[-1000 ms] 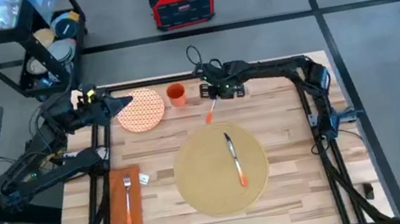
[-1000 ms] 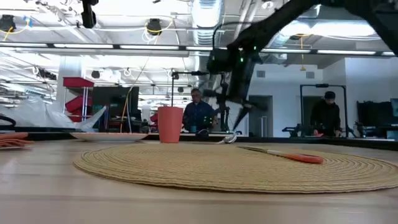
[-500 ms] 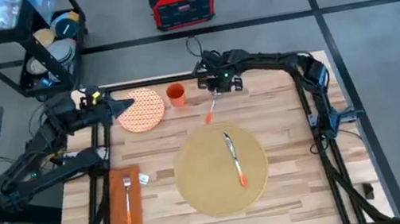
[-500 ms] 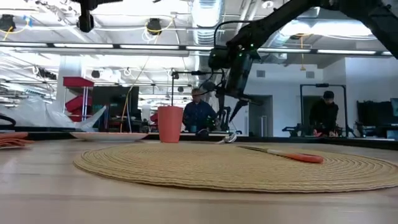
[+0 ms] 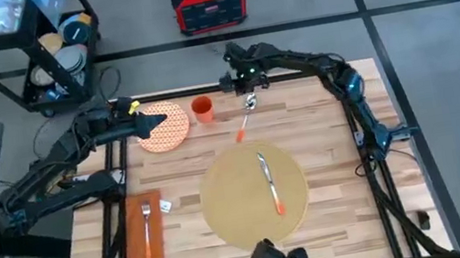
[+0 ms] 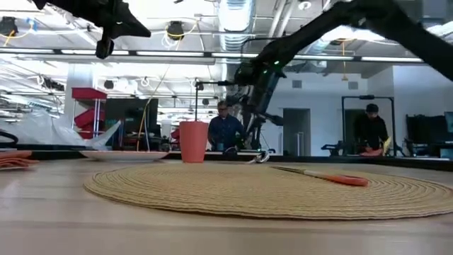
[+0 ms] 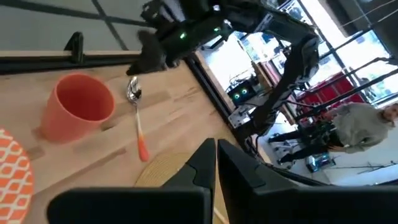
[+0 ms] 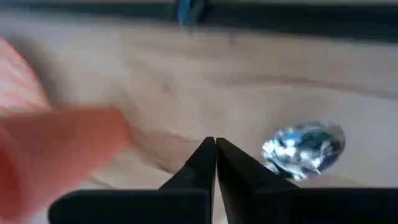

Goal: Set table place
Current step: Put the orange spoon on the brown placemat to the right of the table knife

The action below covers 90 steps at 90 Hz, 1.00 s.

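High view: the table (image 5: 325, 146) carries a big round tan placemat (image 5: 253, 195) at its middle toward the near edge, with a knife (image 5: 269, 181) lying on it, orange handle nearest the near edge. A spoon (image 5: 245, 117) with an orange handle lies just past the mat's far rim, near the orange cup (image 5: 203, 108); the patterned plate (image 5: 162, 127) sits left of the cup. An orange napkin (image 5: 145, 227) with a fork (image 5: 147, 227) on it lies well left of the mat. The right gripper (image 5: 243, 79) hangs at the far edge above the spoon's bowl; the left gripper (image 5: 152, 121) sits over the plate's left rim. Low view: mat (image 6: 269, 188) in front, knife (image 6: 322, 176) on it, cup (image 6: 193, 142) and plate (image 6: 124, 154) behind; right gripper (image 6: 255, 120) up off the wood — empty. Left wrist view: left fingers (image 7: 208, 168) pressed together, holding nothing; cup (image 7: 81, 109) and spoon (image 7: 136, 118) ahead. Right wrist view: right fingers (image 8: 214, 158) closed tip to tip, nothing between — spoon bowl (image 8: 305, 148) just beside them on the wood.
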{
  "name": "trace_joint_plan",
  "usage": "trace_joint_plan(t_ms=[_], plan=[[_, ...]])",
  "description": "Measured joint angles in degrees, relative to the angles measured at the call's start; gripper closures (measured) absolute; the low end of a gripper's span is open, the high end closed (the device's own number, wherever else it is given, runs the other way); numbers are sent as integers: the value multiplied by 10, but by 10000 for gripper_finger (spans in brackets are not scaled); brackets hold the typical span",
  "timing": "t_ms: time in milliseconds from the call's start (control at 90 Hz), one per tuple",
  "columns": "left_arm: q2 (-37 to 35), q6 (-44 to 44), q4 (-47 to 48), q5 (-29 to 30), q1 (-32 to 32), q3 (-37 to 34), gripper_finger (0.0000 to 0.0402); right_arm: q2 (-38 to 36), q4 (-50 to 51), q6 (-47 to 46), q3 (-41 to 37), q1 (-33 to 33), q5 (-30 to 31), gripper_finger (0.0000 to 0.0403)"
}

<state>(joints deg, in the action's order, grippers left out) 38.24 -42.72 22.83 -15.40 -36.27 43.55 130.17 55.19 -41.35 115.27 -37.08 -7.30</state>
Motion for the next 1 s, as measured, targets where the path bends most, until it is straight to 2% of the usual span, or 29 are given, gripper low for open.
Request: trace_joint_plan(t_ms=[122, 222, 289, 378, 556, 644, 789, 878, 1000], plan=[[-7, 0, 3, 0, 0, 0, 402, 18, 149, 132, 87, -6, 98, 402], [-10, 0, 2, 0, 0, 0, 402, 22, 241, 229, 106, -17, 160, 388], [-8, 0, 2, 0, 0, 0, 402, 20, 249, 257, 106, -26, 154, 365], [-6, -7, 2, 3, 0, 0, 402, 19, 236, 273, 107, -38, 114, 321], [-6, -54, 0, 24, 0, 0, 402, 22, 196, 292, 94, -51, 117, 226], [-7, -69, 0, 41, 0, 0, 402, 22, 183, 294, 84, -56, 116, 195], [-6, -76, -1, 69, 0, 0, 402, 22, 166, 317, 65, -63, 99, 182], [-6, -84, -3, 77, 0, 0, 402, 22, 156, 326, 50, -66, 66, 189], [-7, -92, -4, 92, 0, 0, 402, 22, 137, 339, 37, -66, 56, 200]])
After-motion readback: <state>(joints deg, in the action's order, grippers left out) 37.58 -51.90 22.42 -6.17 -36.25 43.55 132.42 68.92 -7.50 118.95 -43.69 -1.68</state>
